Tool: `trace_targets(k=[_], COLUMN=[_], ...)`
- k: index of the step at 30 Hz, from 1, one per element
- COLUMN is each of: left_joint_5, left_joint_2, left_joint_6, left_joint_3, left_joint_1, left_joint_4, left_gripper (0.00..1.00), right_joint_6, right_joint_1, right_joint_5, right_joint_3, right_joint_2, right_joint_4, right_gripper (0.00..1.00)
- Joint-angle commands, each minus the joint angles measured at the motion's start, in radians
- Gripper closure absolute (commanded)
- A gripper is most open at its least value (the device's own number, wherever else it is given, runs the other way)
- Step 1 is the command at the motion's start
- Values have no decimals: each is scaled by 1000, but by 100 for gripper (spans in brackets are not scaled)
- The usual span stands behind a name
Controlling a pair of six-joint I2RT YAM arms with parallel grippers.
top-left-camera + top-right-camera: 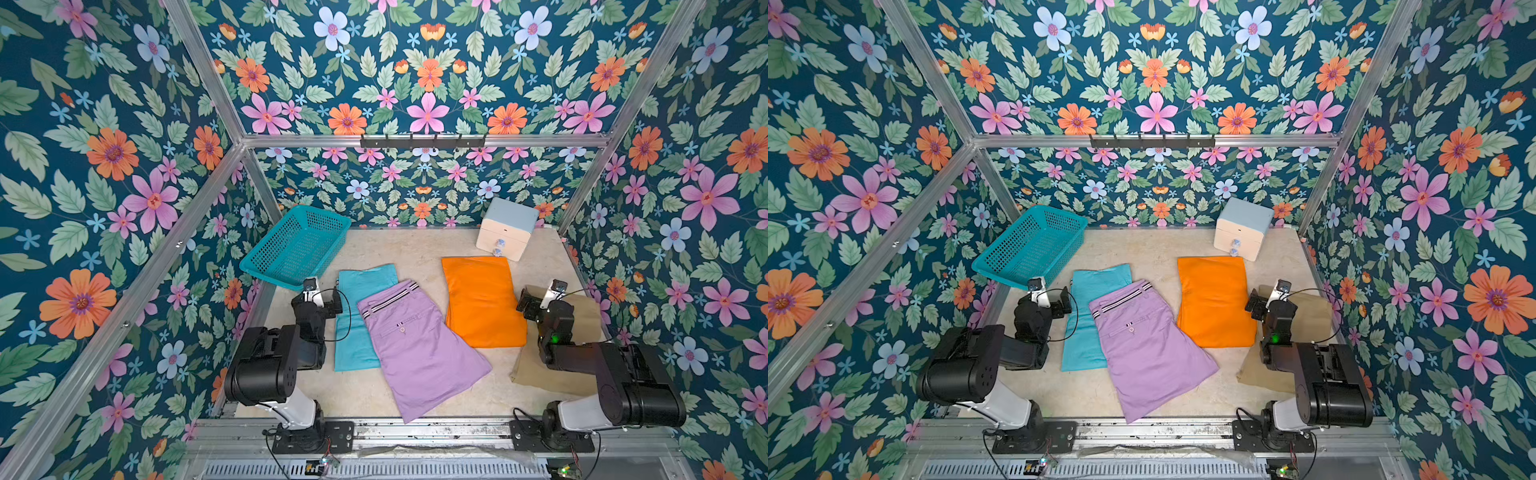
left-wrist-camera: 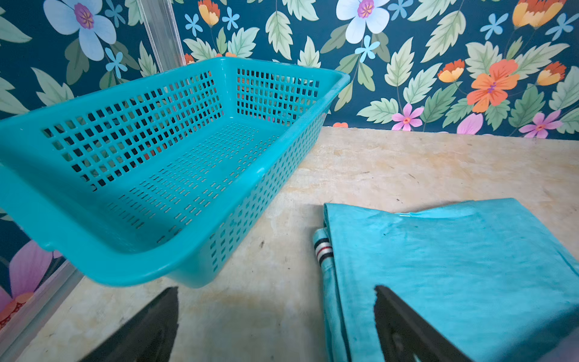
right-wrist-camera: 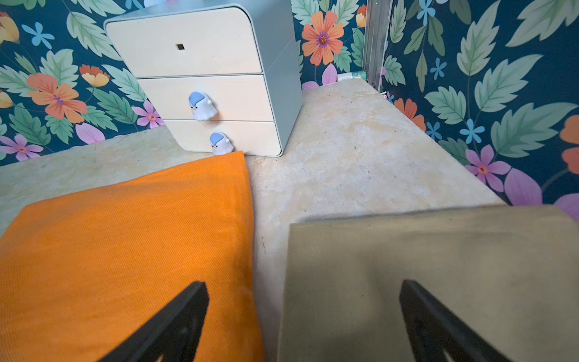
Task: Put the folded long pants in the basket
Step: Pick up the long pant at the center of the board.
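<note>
Four folded long pants lie on the table in both top views: turquoise (image 1: 357,332), lilac with a striped waistband (image 1: 419,353) overlapping it, orange (image 1: 482,303), and tan (image 1: 536,370) partly under my right arm. The teal mesh basket (image 1: 291,245) stands tilted at the back left with nothing in it (image 2: 125,84). My left gripper (image 2: 275,288) is open, low between the basket and the turquoise pants (image 2: 438,257). My right gripper (image 3: 303,283) is open over the gap between the orange pants (image 3: 125,244) and the tan pants (image 3: 423,250).
A small white-and-blue drawer box (image 1: 507,232) stands at the back right, just behind the orange pants. Flowered walls with metal frame posts close in the table on three sides. A black hook rail (image 1: 424,141) hangs on the back wall.
</note>
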Motion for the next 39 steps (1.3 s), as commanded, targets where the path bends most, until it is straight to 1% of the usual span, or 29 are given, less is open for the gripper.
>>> trace_targets(k=[1,23,24,26,27,29,30,31,32,33,34,36,37,39], left_joint_5=[3,-1,-36,-218,-273,-292,-303,-289,-251,-197,-145,-113,-83,123], left_joint_2=[-3,-4,-6,-56,-106,-244,-296,-351,-392,-408,-406,-380,-361,-289], left_joint_6=[6,8,6,-6,-3,2,-51,-157,-239,-270,-315,-473,-555,-558], left_joint_3=[4,2,1,-1,9,61,87,129,176,205,219,242,263,320], left_joint_1=[0,-2,-7,-47,-64,-99,-110,-116,-113,-113,-113,-113,-110,-104], left_joint_4=[2,3,8,-8,-72,-264,-332,-433,-543,-590,-589,-607,-647,-641], left_gripper=[0,1,1,1,1,0,1,1,0,1,0,1,1,1], right_joint_6=[-11,-11,-11,-11,-8,-4,-2,-1,-2,0,0,-17,20,303], right_joint_1=[1,1,1,1,1,-2,-6,-6,-8,-8,-6,14,30,30], right_joint_5=[-14,-15,-14,-16,-17,-25,-30,-31,-32,-18,-6,13,66,130], right_joint_3=[5,5,5,5,7,7,8,6,5,7,18,66,98,155], right_joint_2=[0,0,0,0,0,0,0,-1,-2,-7,-48,-198,-287,-438], right_joint_4=[11,11,11,11,10,7,7,7,8,14,-39,-241,-360,-550], right_gripper=[1,1,1,1,1,1,1,1,1,1,1,1,1,2])
